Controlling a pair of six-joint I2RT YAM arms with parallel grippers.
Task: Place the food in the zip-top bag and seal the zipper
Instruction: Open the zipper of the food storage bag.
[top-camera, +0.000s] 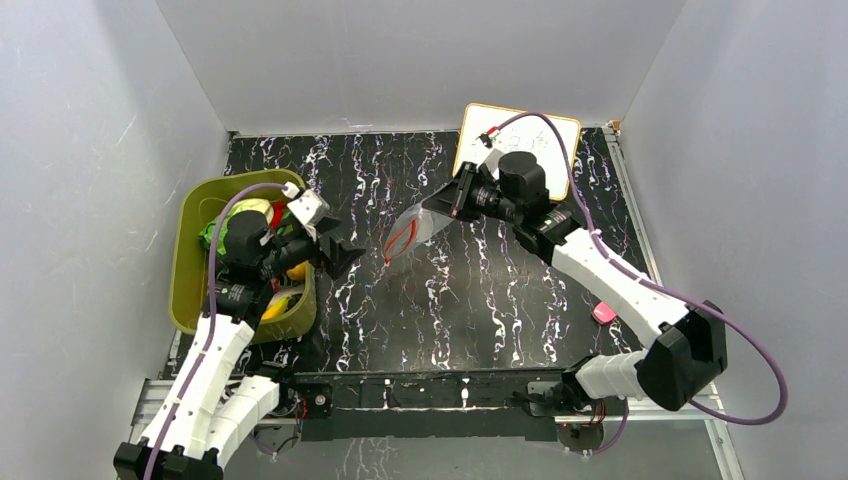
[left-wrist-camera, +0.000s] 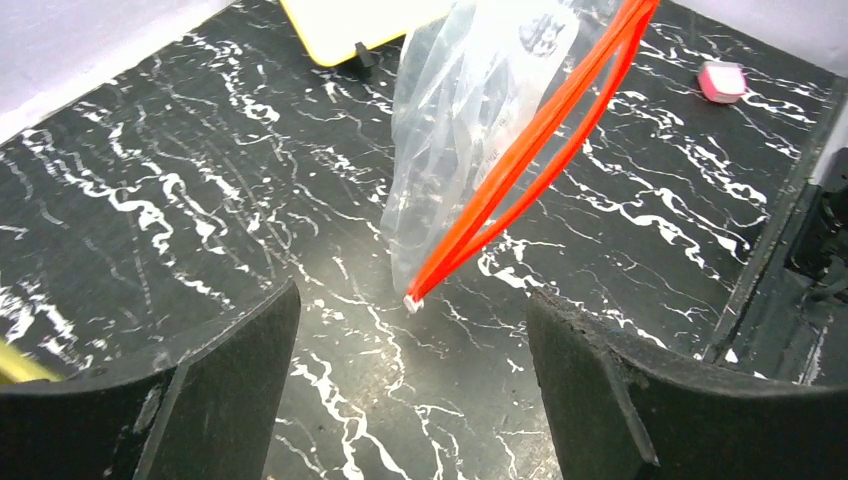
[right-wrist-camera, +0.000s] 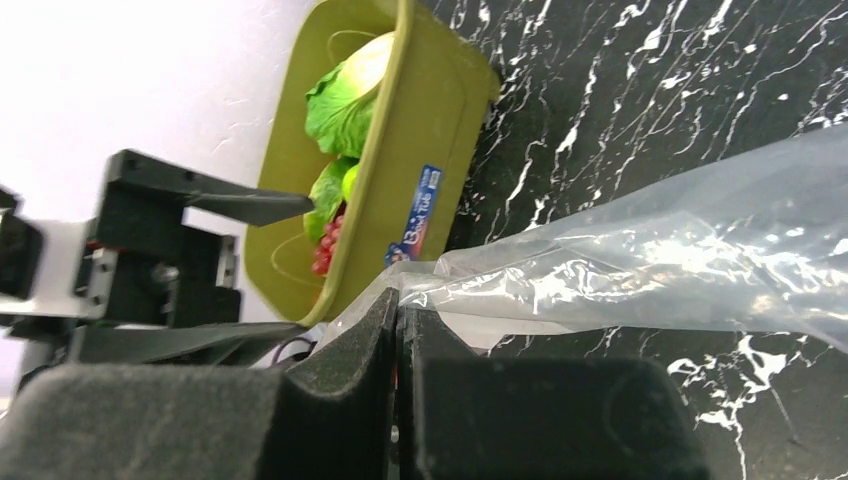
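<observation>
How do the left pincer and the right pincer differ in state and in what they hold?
The left pincer stands wide open; the right pincer is shut. The left pincer holds nothing; the right pincer grips the clear bag. The left pincer is beside the green basket; the right pincer is farther out over the table. Both have black fingers.

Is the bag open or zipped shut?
Open. On the bag, the red-orange zipper strips bow apart with a gap between them.
</observation>
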